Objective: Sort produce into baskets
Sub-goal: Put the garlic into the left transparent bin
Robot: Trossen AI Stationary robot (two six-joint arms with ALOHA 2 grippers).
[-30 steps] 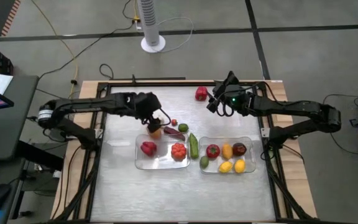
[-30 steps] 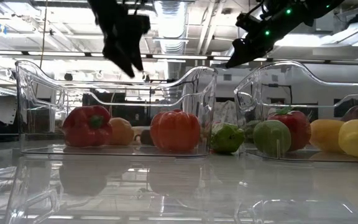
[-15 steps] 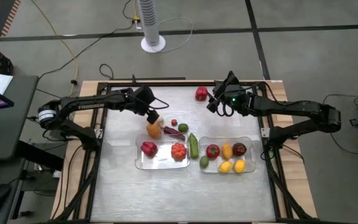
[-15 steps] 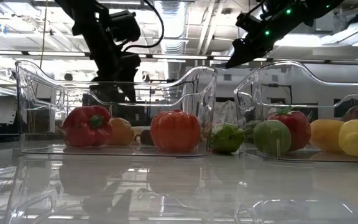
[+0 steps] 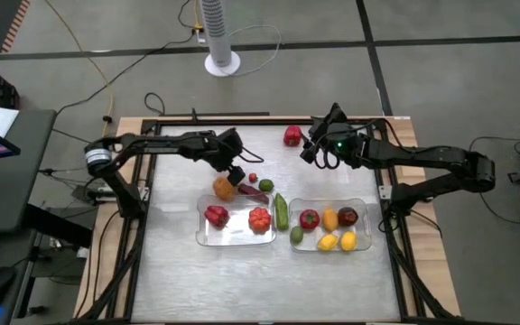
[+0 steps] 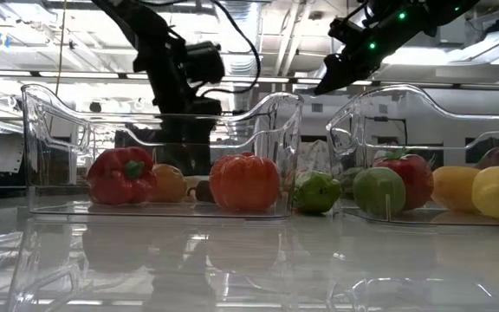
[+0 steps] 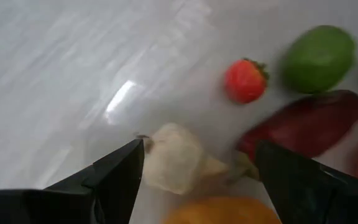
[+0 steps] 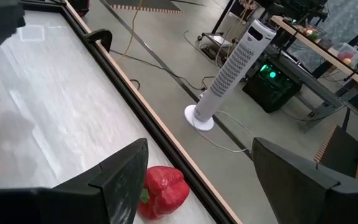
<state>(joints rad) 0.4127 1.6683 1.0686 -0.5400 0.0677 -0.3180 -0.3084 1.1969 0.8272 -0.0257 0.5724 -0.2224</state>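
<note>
My left gripper (image 5: 236, 171) is open and low over the table, just beyond the left clear tray (image 5: 200, 236). In the left wrist view (image 7: 197, 149) its fingers stand on either side of the small white bulb (image 7: 176, 158), which lies on the table. An orange fruit (image 5: 225, 188), a strawberry (image 7: 245, 80), a green lime (image 7: 319, 58) and a dark purple piece (image 7: 309, 124) lie close by. My right gripper (image 5: 310, 149) is open and empty, raised at the far side near a red pepper (image 8: 163, 191).
The left tray holds a red pepper (image 5: 215, 215) and an orange-red fruit (image 5: 259, 218). The right tray (image 5: 365, 206) holds several red, yellow, green and dark pieces. A long green cucumber (image 5: 282, 210) lies between the trays. A white fan (image 5: 221, 36) stands beyond the table.
My left gripper has come down from above the left tray's far side and gone a little toward the table's right edge, ending low around the white bulb. The produce has stayed where it was.
</note>
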